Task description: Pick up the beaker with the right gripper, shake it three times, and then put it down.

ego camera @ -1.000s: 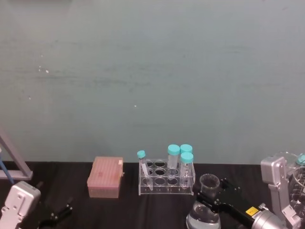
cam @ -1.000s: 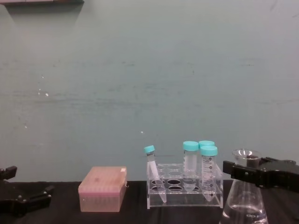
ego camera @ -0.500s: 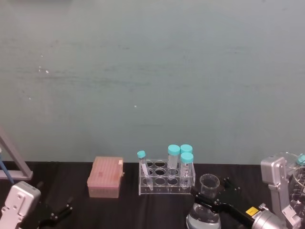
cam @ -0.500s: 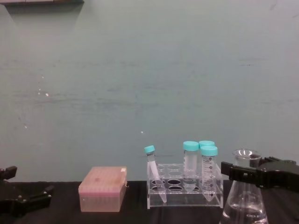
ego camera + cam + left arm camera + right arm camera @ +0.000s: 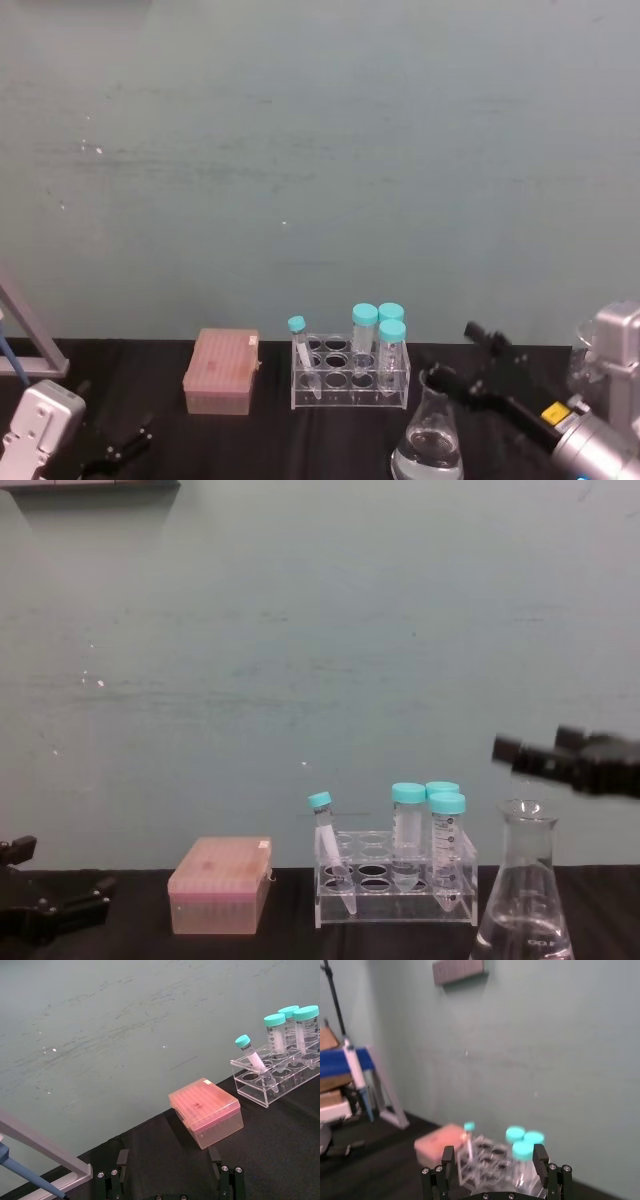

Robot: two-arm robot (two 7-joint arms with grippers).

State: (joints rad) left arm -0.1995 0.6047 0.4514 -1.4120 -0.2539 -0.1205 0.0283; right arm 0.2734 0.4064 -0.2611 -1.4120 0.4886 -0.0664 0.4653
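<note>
Teal painted wall fills the upper part of every view; below it runs a black table (image 5: 330,430) along the bottom of the frame. On this table, at the lower right of the head view, stands the clear glass conical beaker (image 5: 428,440), upright on its wide base with a little clear liquid in the bottom, just right of a clear plastic tube rack (image 5: 350,385) carrying teal-capped tubes (image 5: 392,345); a pink lidded tip box (image 5: 221,372) sits left of the rack. The black angular right gripper (image 5: 545,757) hangs at the right edge of the chest view, above the beaker's flared rim and apart from the glass. Its fingers (image 5: 448,1159) are spread wide in the right wrist view, nothing between them; grasp released. Judgement on progress: the beaker rests on the table with the claw free of it and above it, which fits either a finished put-down or a claw that has yet to take hold; the number of shakes done cannot be told from these frames. The black left gripper (image 5: 118,452) lies parked at the lower left of the head view, fingers apart and empty.
</note>
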